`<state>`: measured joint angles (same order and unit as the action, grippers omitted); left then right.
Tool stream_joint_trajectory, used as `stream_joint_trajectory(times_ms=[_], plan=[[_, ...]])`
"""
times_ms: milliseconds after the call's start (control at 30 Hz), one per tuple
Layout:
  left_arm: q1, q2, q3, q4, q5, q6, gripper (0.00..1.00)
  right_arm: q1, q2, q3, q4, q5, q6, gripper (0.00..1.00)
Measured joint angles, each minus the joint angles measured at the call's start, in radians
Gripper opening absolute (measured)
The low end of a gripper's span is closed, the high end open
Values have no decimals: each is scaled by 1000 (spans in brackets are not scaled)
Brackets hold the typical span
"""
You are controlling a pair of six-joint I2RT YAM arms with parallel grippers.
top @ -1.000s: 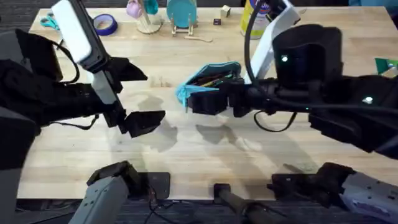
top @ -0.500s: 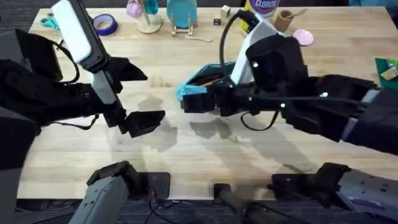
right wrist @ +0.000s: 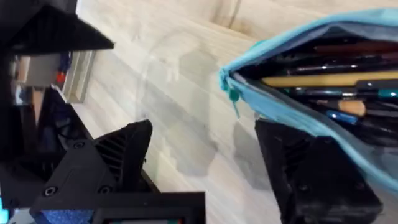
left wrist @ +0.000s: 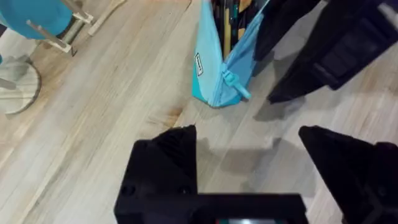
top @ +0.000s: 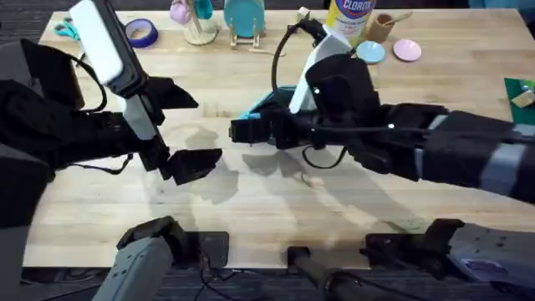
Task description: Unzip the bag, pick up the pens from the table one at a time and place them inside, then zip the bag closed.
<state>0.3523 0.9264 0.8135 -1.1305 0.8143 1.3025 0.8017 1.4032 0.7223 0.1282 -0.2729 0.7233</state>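
The teal-blue bag (top: pixel 269 102) lies on the table (top: pixel 251 201) beyond its middle, mostly under my right arm. In the right wrist view the bag (right wrist: pixel 292 118) gapes open, with a yellow pen (right wrist: pixel 323 79) and dark pens inside and the zipper pull (right wrist: pixel 233 96) hanging at its end. My right gripper (top: pixel 242 132) hovers open over the bag's left end, and its fingers (right wrist: pixel 124 155) hold nothing. My left gripper (top: pixel 209 128) stands open to the left of the bag. From the left wrist, the bag's end (left wrist: pixel 217 68) lies ahead of the open left gripper (left wrist: pixel 249 140).
Along the back edge stand a purple tape roll (top: pixel 140 32), scissors (top: pixel 65 29), a teal stand (top: pixel 244 17), a flat wooden stick (top: pixel 267 50), a Clorox bottle (top: pixel 349 15) and a blue disc (top: pixel 370 52) beside a pink disc (top: pixel 407 50). Bare wood lies in front.
My right arm has swung left across the bag, its gripper now past the bag's left end, uncovering the bottle and discs behind. The left arm has not moved.
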Motion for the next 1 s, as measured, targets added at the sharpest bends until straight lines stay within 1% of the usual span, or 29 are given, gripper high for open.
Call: stream_joint_trajectory(times_ms=[200,367,500,600,733,1000], plan=[[0,0,0,0,0,0,993,1,63,0,79,11,30,993],[0,0,0,0,0,0,993,1,102,0,115,19,54,966],[0,0,0,0,0,0,993,4,110,0,128,22,98,903],[0,0,0,0,0,0,993,27,111,0,132,29,122,882],[0,0,0,0,0,0,993,70,111,0,146,98,137,908],[0,0,0,0,0,0,994,136,111,0,175,274,136,913]])
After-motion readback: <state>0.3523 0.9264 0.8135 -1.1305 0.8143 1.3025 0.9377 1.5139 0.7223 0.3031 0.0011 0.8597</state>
